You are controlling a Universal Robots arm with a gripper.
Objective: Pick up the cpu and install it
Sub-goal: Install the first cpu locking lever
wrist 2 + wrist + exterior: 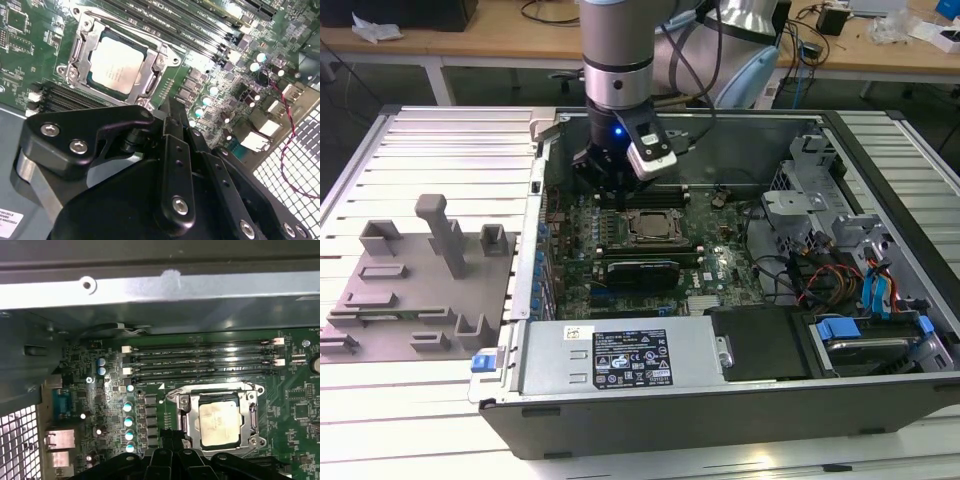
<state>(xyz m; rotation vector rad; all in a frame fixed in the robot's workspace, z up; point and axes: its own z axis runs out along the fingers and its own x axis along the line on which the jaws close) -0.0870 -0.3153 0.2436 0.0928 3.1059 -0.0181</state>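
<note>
Hovering gripper (pixel 610 188) — beside seated cpu (pixel 116 64)

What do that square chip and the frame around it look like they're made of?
The cpu has what looks like a matte silvery metal lid, showing a soft, even sheen. The socket frame around it seems to be bright bare metal, probably steel: it glints sharply along its edges and screws.

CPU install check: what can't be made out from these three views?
- gripper: exterior view, fingertips sink behind its own body, so open or shut is unclear there; both wrist views show them shut.
- cpu: sits in the socket in both wrist views; whether pins are seated is hidden under its lid.
- Socket latch state: too small in the exterior view.
</note>
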